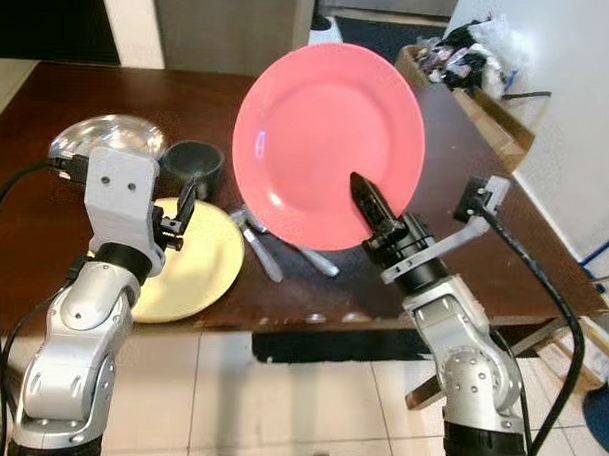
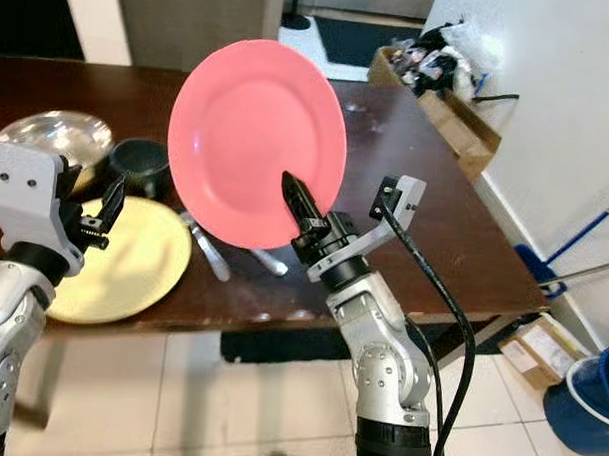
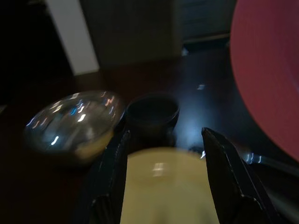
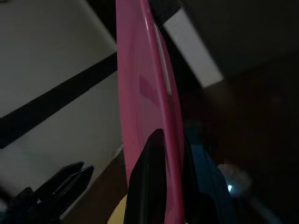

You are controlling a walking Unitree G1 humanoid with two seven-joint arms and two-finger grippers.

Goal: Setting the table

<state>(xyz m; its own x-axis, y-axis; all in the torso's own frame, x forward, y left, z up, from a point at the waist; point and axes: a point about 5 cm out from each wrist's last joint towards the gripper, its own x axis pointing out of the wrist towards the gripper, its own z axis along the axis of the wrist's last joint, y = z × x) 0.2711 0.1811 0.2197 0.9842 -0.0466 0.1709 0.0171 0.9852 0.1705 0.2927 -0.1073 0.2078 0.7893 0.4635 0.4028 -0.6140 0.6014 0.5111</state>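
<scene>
We see a dark wooden table (image 1: 109, 91). Near its front edge lies a yellow plate (image 1: 198, 264), with cutlery (image 1: 264, 249) just beside it. Behind the plate sit a dark cup (image 1: 194, 162) and a shiny metal bowl (image 1: 107, 139).

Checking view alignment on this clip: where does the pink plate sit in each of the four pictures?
Left eye: pink plate centre, tilted up above the table, pinched by the right gripper.
Right eye: left of centre.
Left wrist: right edge.
Right wrist: edge-on, centre.
Shared landmark: yellow plate, also left wrist.
</scene>
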